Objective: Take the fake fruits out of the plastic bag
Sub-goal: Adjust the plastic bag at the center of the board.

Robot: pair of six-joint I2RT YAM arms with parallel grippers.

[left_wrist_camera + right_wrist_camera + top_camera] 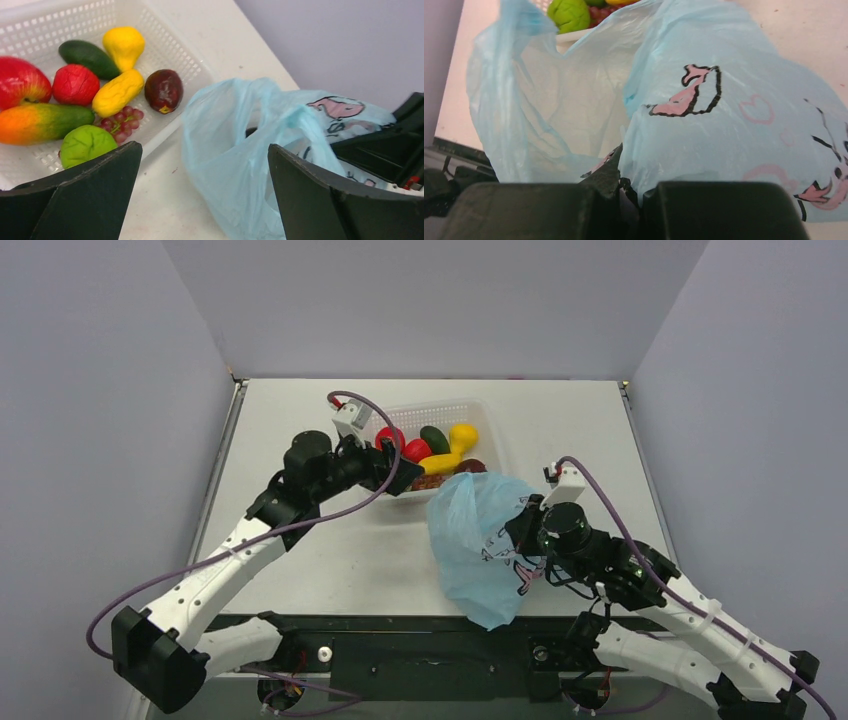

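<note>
The light blue plastic bag hangs from my right gripper over the table just in front of the white basket; no fruit shows inside it. The red apple, mango, lime, banana and dark purple fruit lie in the basket. My left gripper is open and empty at the basket's front left, with the bag off to its right. My right gripper is shut on a fold of the bag, pinched at the fingertips.
The basket also holds a yellow pear, a dark green avocado, a red strawberry-like fruit and a grape bunch. Grey walls enclose the table on three sides. The bag's lower end hangs over the table's near edge.
</note>
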